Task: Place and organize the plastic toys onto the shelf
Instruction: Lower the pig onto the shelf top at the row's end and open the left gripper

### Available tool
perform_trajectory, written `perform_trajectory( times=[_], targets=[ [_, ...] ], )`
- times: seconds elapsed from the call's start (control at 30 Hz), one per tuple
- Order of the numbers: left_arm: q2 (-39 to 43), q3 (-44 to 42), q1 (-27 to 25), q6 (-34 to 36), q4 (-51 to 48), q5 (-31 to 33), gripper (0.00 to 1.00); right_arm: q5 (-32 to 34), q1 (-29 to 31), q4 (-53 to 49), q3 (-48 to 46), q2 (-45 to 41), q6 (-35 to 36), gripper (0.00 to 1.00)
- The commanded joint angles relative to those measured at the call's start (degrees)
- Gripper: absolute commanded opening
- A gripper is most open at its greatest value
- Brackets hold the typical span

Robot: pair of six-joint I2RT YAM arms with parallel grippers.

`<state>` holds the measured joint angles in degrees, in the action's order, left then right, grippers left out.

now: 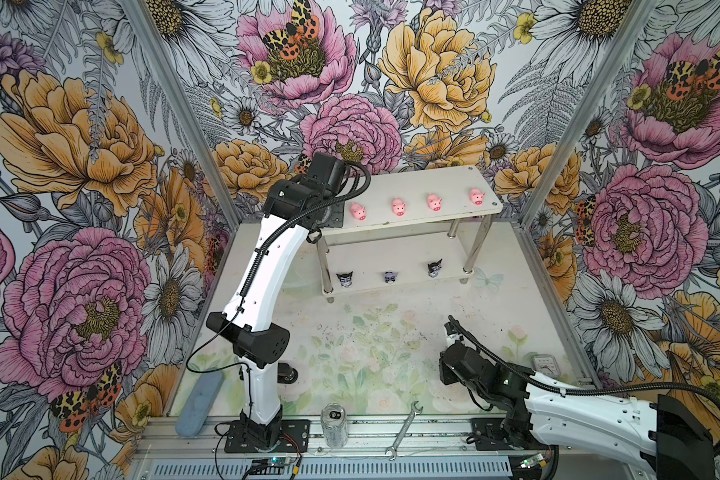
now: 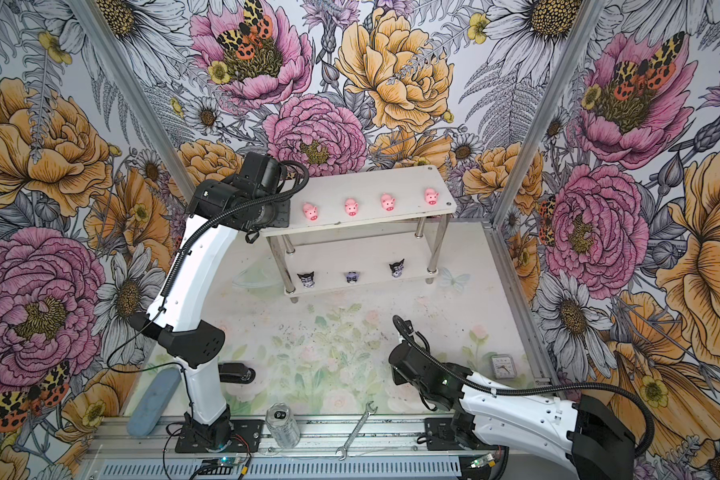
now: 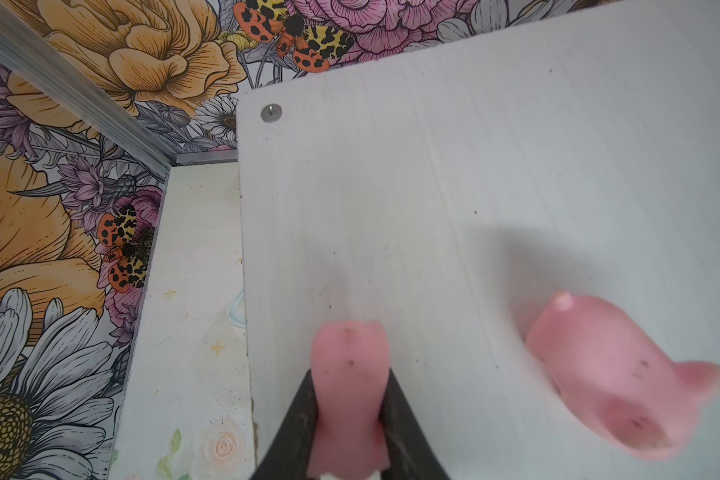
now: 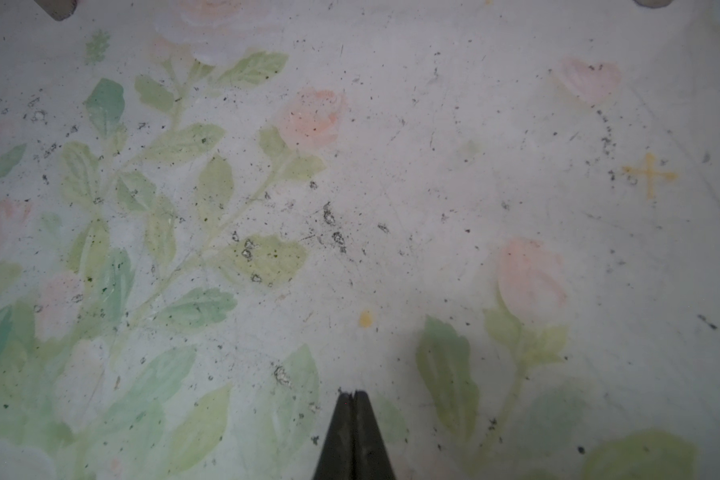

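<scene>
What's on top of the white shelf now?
Four pink pigs in a row. The left arm hides the shelf's left end in both top views; the wrist view shows the left pincer holding a fifth pig there.

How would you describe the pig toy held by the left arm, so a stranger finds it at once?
Find the white two-tier shelf at the back; pink pigs stand in a row on its top tier. The held pig is at the left end of that tier. It alone is pinched by the left end effector, while the others stand free.
</scene>
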<state>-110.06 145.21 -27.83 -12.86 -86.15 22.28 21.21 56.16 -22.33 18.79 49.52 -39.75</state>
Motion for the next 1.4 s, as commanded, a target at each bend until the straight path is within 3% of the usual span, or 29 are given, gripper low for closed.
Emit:
perform_trajectory(
  times=[0.0,0.43,0.93,1.37],
  targets=[
    [-0.14,-0.09,0.37,0.19,-0.34,-1.55,0.27,0.23,-0.37,1.67,-0.33,-0.26,0.68,0.02],
    [5.14,-1.21,0.16,-1.53,-0.42,-2.36,0.22,-0.55,-0.68,2.73,-0.11,1.59,1.0,0.02],
    [4.49,-4.43,-0.62,-2.62,-0.42,-2.77,0.23,-0.65,-0.75,2.79,-0.4,0.91,1.06,0.03],
    [2.2,-2.86,-0.2,-2.71,-0.34,-3.25,0.29,-0.65,-0.86,2.82,-0.48,0.93,0.91,0.04]
  ],
)
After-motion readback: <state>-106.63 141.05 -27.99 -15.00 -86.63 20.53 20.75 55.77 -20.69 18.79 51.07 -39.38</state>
